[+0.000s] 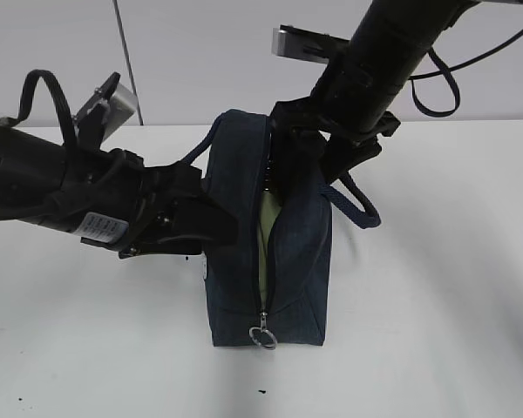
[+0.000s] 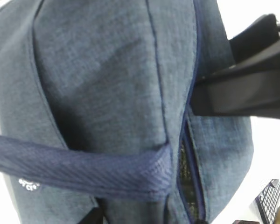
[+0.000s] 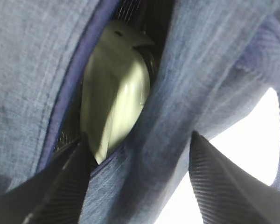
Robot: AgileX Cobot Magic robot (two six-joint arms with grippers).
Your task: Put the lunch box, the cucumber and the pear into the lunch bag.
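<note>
Dark navy fabric lunch bag [image 1: 266,261] stands upright mid white table [image 1: 436,287], zipper part open w/ pale sage-green lunch box lid [image 3: 114,93] showing inside. Right gripper [image 3: 140,177] is spread, 1 finger [image 3: 60,186] in the slit, the other outside the bag wall. Left gripper [image 1: 211,222] is against the bag's side; can't tell if open/closed.

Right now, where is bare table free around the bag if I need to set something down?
Bare table lies right of the lunch bag, and in front of its ring pull. The left side is crowded by the left gripper; the right gripper crowds the bag's far end.
</note>
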